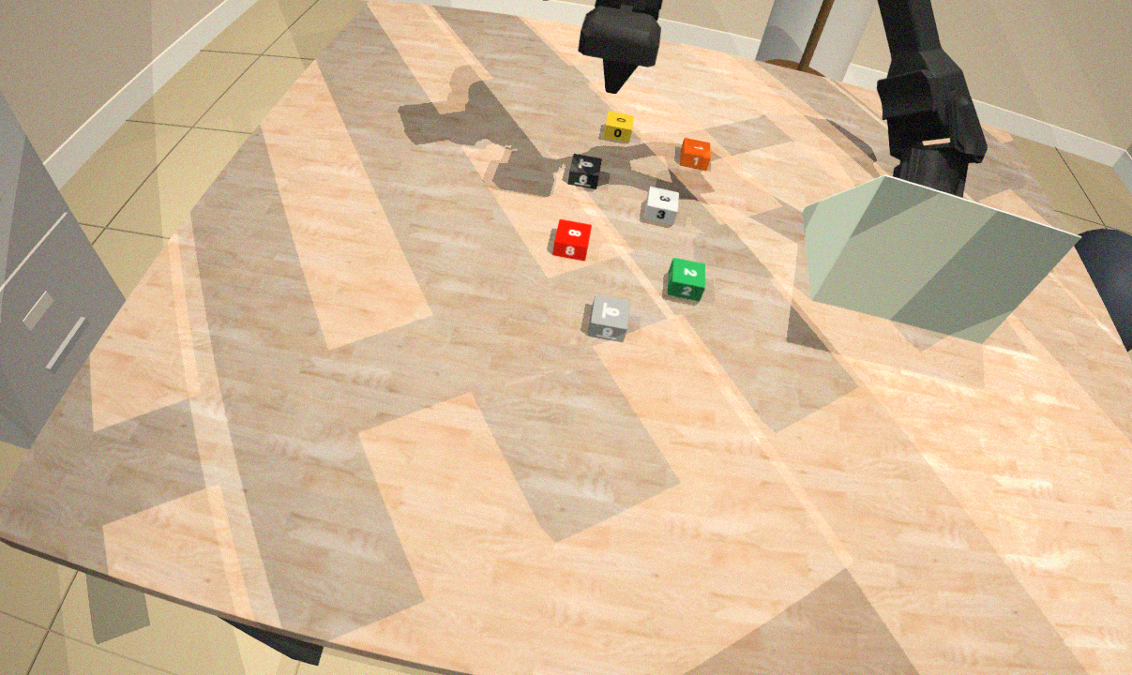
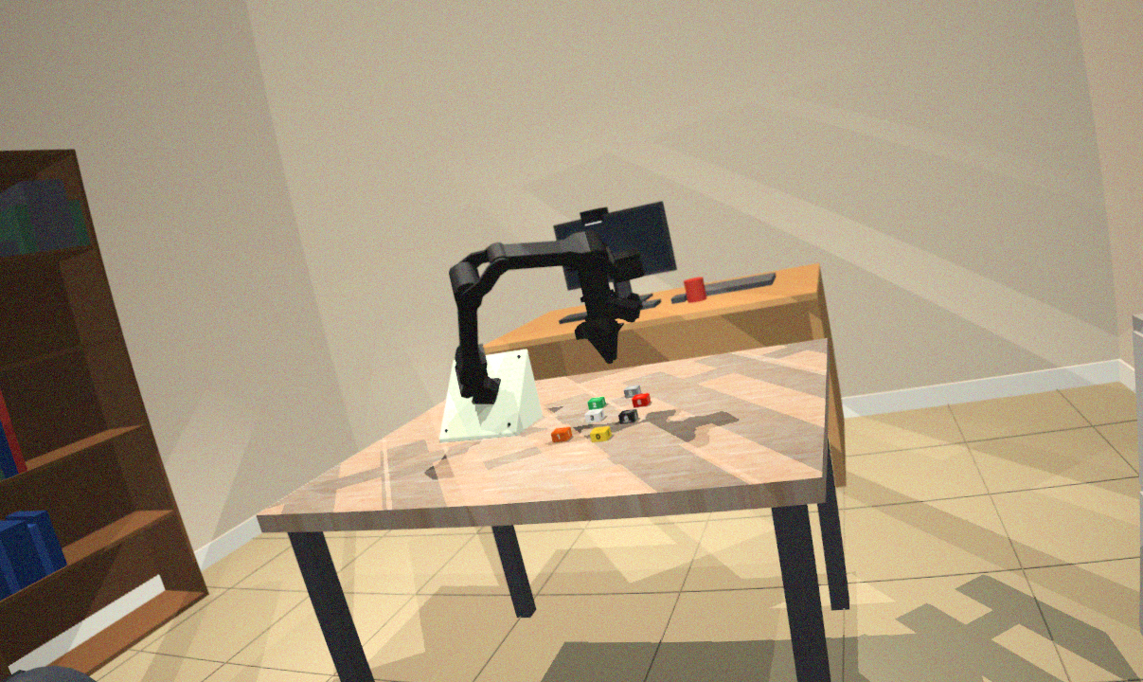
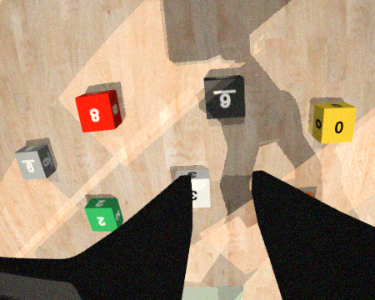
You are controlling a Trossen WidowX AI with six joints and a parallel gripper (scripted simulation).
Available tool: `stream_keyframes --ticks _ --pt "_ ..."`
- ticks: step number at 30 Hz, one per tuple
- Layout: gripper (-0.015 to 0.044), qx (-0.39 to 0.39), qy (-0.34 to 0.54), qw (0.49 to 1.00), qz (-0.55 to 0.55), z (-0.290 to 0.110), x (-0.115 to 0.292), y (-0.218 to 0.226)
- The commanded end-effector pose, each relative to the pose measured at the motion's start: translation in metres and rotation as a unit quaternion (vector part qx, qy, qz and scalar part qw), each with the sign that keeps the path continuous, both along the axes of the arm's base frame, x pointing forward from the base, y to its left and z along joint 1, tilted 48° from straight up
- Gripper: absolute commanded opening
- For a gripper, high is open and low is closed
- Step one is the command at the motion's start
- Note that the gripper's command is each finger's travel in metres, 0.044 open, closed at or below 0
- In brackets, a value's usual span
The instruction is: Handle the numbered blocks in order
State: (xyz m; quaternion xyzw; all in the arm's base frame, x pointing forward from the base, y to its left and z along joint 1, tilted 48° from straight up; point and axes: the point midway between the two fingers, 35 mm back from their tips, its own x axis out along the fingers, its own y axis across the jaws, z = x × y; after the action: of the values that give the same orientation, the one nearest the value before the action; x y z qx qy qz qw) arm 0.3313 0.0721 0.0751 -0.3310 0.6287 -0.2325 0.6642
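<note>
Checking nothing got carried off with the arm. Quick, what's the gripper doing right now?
Gripper: partly open, holding nothing, raised above the blocks; the white block sits on the table.
</note>
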Motion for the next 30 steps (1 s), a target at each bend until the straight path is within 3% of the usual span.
stream_keyframes --ticks 1,2,9,13,30 --pt "0.0120 -0.004 0.004 1.000 0.002 0.003 0.014 -0.004" --pt "0.0120 -0.004 0.004 1.000 0.002 0.003 0.014 -0.004" --pt "0.0304 -0.005 0.003 1.000 0.002 -0.049 0.022 -0.061" --pt "0.0400 -0.006 0.003 1.000 0.002 -0.051 0.022 -0.063" --pt "0.0400 -0.006 0.003 1.000 0.002 -0.067 0.025 -0.081"
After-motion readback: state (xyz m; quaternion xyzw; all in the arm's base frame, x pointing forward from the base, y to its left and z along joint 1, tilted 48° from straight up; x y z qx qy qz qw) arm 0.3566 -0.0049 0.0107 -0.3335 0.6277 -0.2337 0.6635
